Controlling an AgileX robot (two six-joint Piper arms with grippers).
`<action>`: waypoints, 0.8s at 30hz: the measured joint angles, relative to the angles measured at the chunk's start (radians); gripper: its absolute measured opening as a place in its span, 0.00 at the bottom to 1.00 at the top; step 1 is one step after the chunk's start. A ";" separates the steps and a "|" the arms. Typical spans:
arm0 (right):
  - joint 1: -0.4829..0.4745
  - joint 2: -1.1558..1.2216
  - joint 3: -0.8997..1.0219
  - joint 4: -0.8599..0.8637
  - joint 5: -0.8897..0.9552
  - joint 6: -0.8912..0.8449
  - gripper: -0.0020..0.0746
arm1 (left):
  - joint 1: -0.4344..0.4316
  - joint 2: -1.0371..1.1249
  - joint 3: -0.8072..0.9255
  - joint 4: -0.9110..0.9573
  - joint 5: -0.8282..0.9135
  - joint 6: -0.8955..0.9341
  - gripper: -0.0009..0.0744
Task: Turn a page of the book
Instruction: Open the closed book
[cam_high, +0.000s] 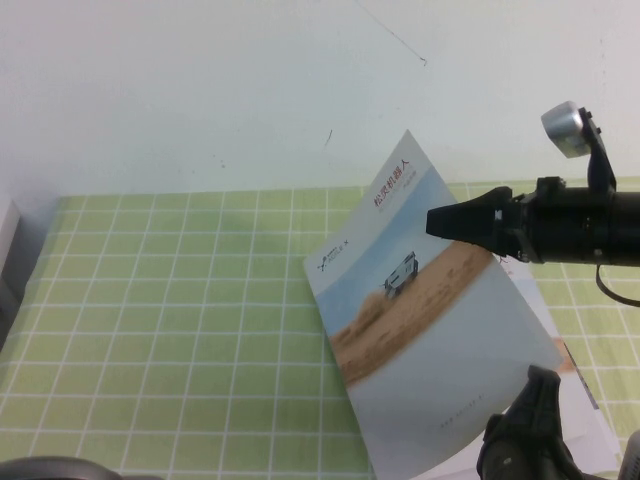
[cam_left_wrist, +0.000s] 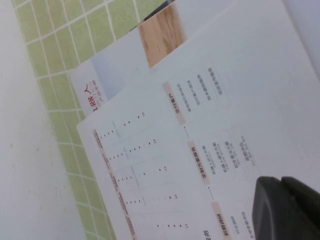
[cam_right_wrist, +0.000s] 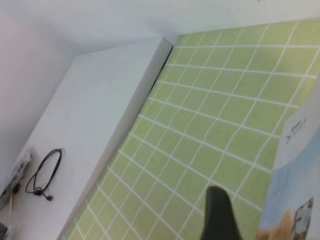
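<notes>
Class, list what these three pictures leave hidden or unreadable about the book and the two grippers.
High view: the raised page hides what lies behind it; whether the right gripper, at its upper right edge, touches it is unclear.
Left wrist view: the left gripper, over the book, is cut off by the corner; the table print is too small.
Right wrist view: the edge crops the page.

You see a lime-green bench mat gridded with thin white lines. The thin glossy page shows tan desert, pale blue sky, a white rover and a red title; its reverse is white with pale orange headers.
</notes>
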 joint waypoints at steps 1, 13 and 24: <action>-0.010 0.000 0.000 0.000 0.001 -0.005 0.58 | 0.000 0.000 -0.002 0.000 0.001 -0.005 0.01; -0.097 0.000 0.000 -0.051 0.001 -0.008 0.58 | 0.000 0.000 -0.006 0.037 0.008 -0.044 0.01; -0.097 0.000 0.000 -0.061 -0.020 -0.027 0.56 | 0.000 0.000 -0.006 0.063 0.032 -0.076 0.01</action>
